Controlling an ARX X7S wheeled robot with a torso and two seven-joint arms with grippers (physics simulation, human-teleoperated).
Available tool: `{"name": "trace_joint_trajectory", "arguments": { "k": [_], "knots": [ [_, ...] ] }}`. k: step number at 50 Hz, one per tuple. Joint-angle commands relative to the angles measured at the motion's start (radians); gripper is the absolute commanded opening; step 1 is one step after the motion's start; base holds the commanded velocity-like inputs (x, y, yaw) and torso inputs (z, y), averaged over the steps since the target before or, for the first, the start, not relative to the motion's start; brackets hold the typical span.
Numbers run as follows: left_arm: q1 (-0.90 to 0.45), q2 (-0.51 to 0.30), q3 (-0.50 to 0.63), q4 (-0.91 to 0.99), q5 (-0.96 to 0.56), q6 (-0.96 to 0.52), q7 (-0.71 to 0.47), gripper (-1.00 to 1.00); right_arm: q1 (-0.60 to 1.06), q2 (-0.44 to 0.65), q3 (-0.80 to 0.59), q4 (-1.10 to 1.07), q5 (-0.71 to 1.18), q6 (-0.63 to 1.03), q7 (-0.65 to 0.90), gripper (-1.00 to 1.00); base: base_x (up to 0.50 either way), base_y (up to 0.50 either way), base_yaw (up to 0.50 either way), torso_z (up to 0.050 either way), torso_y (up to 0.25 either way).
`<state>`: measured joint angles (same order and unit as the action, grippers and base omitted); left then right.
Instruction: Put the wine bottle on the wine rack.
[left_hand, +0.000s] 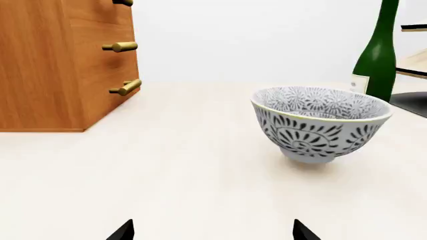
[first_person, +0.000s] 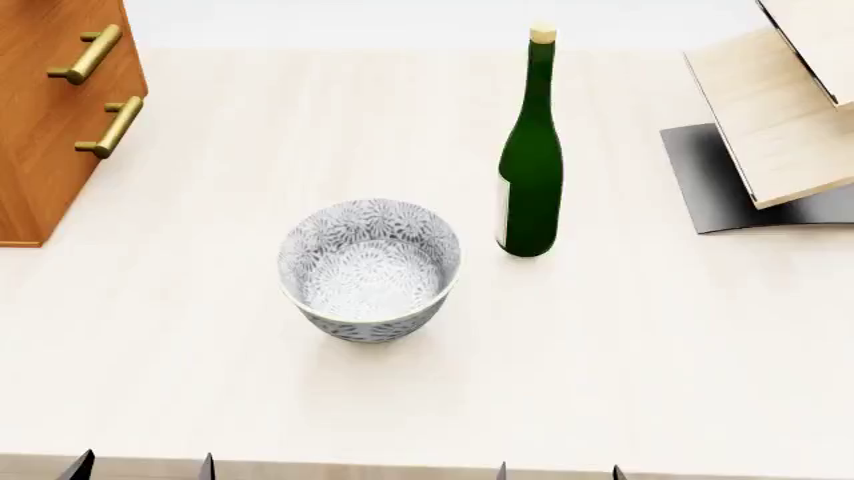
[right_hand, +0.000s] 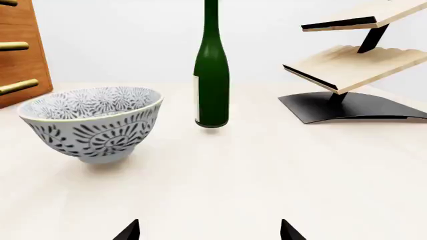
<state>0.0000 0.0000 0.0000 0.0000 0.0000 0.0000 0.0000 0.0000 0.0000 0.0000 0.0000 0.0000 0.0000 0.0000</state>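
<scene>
The dark green wine bottle (first_person: 531, 170) stands upright on the pale table, cork up, its white label facing left; it also shows in the right wrist view (right_hand: 211, 75) and in the left wrist view (left_hand: 377, 55). The wine rack (first_person: 774, 110) of slanted light-wood boards on a grey base stands at the far right, also seen as wine rack (right_hand: 350, 65). My left gripper (first_person: 140, 467) and right gripper (first_person: 558, 471) sit at the table's near edge, both open and empty, far short of the bottle. Only the tips of the left gripper (left_hand: 213, 232) and right gripper (right_hand: 208, 231) show.
A blue-patterned white bowl (first_person: 370, 268) sits in the middle, just left of and nearer than the bottle. An orange-brown wooden cabinet (first_person: 47, 130) with brass handles stands at the far left.
</scene>
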Motion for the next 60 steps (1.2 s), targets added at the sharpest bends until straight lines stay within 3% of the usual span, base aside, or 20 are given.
{"name": "trace_joint_trajectory", "arguments": {
  "k": [1,15,24,35,46,53,60],
  "knots": [
    [0.003,-0.017,0.02,0.012,-0.017,-0.009,-0.02,1.0,-0.003,0.014,-0.017,-0.015,0.014,0.012,0.017,1.0,0.0,0.0,0.0,0.0,0.0],
    [0.006,-0.051,0.074,0.011,-0.049,0.005,-0.062,1.0,-0.001,0.053,-0.061,-0.029,0.044,0.003,0.071,1.0,0.0,0.0,0.0,0.0,0.0],
    [0.096,-0.076,0.086,0.246,-0.061,-0.015,-0.087,1.0,-0.105,0.081,-0.078,-0.315,0.062,0.046,0.086,1.0,0.0,0.0,0.0,0.0,0.0],
    [0.168,-0.104,0.094,0.432,-0.07,-0.021,-0.109,1.0,-0.168,0.103,-0.094,-0.489,0.034,0.029,0.122,1.0,0.0,0.0,0.0,0.0,0.0],
    [0.275,-0.124,0.099,0.605,-0.014,0.107,-0.155,1.0,-0.26,0.13,-0.113,-0.623,0.038,-0.135,0.129,1.0,0.0,0.0,0.0,0.0,0.0],
    [0.315,-0.134,0.092,0.637,-0.014,0.191,-0.174,1.0,-0.305,0.14,-0.117,-0.658,0.02,-0.239,0.143,1.0,0.0,0.0,0.0,0.0,0.0],
    [0.359,-0.14,0.094,0.616,0.018,0.371,-0.197,1.0,-0.331,0.15,-0.123,-0.638,0.022,-0.383,0.148,1.0,0.0,0.0,0.0,0.0,0.0]
  ]
}}
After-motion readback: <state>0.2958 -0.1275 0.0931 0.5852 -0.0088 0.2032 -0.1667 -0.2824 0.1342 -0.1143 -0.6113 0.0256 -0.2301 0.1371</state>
